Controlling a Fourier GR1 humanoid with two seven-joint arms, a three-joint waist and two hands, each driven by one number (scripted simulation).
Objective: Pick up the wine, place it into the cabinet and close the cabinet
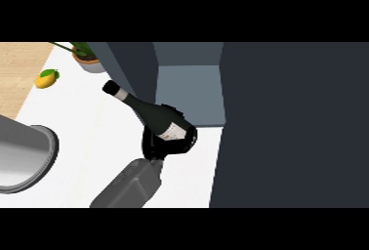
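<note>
The dark green glass wine bottle with a black capsule and a pale label (153, 113) is already off the white tabletop (93, 127), carried in one black hand (164, 146) at the end of a grey forearm (130, 185) that rises from the lower edge of the head view; I take this for the right hand, though with only one arm showing I cannot be sure of it. Its fingers are curled round the bottle's wide lower body and hide much of the base. The bottle lies steeply tilted, its neck pointing up and to the left, its base just before the open grey compartment of the dark cabinet (189, 95). So the pick-up looks done, and what is left, as I judge it, is to carry the bottle into the opening, set it down, let go, and swing the large dark door panel (296, 127) at the right shut. The other hand does not show. Well apart at the far left lie a yellow lemon (47, 78) and a potted plant in a terracotta pot (86, 57), and a grey metal sink basin (25, 156) sits at the left edge.
</note>
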